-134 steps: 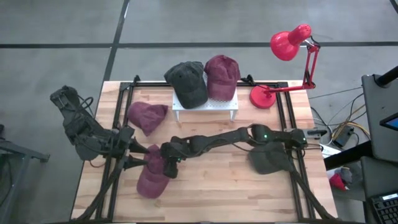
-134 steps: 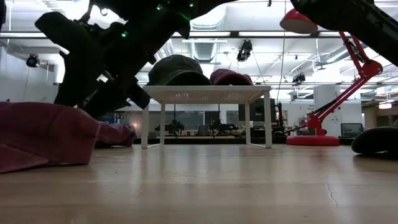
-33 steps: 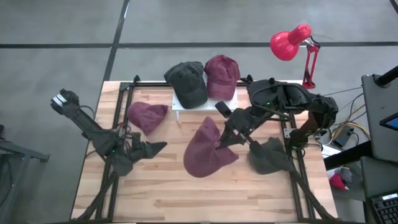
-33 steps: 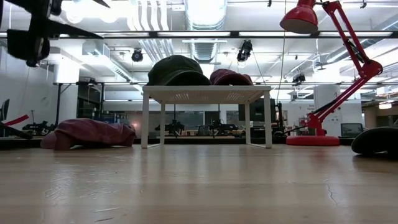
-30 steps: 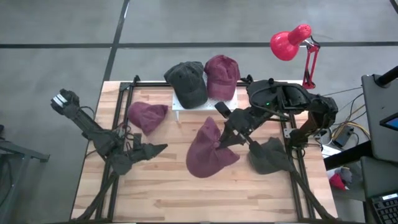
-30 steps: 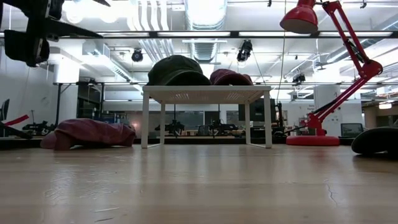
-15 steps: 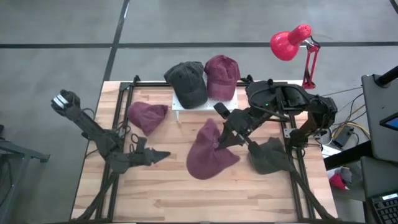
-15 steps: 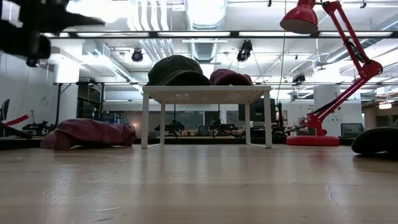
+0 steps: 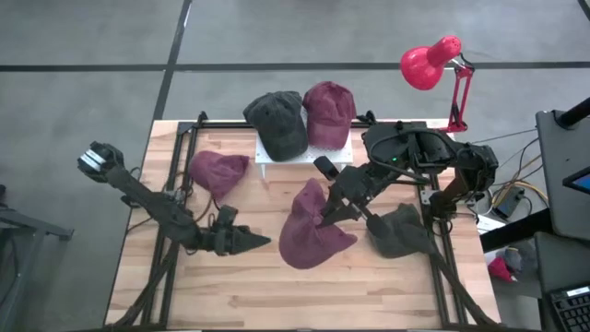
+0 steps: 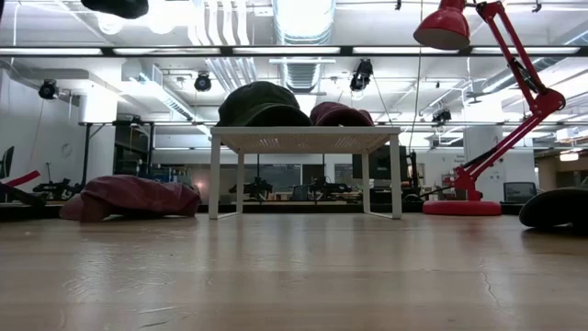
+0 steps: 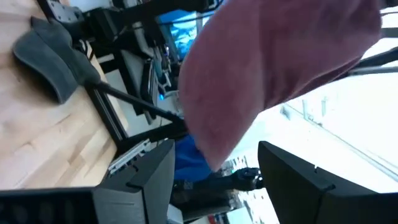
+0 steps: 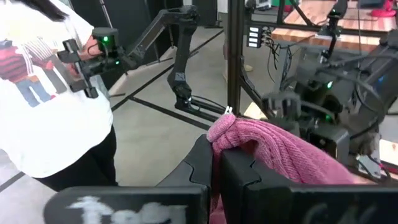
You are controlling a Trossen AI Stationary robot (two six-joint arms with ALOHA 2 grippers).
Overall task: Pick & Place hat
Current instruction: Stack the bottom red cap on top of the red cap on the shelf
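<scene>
Grey concrete floor surrounds the wooden worktop (image 9: pixel 277 295), which carries a black frame along its edges. At the left, the left arm reaches in high above the boards, and its left pincer (image 9: pixel 261 243) hangs with fingers spread wide and nothing between them, pointing toward the lifted hat just beside it. Behind that arm a maroon cap (image 9: pixel 218 172) lies flat on the wood; the low view shows it (image 10: pixel 133 197) resting left of the stand. Toward the middle rear, a small white stand (image 9: pixel 304 159) bears a dark grey cap (image 9: pixel 277 122) and another maroon cap (image 9: pixel 328 112) side by side on its top. In front of the stand, the maroon hat (image 9: pixel 312 232) hangs crumpled above the boards, pinched at its upper edge by the right pincer (image 9: pixel 322 219), whose fingers are clamped tight on the cloth; the right wrist view shows the pink fabric (image 12: pixel 273 149) bunched over those fingers, with a person in a white shirt (image 12: pixel 43 99) standing beyond. Just right of the hat, an olive cap (image 9: pixel 398 232) lies near the worktop's right edge. At the far right rear stands a red desk lamp (image 9: pixel 429 65).
</scene>
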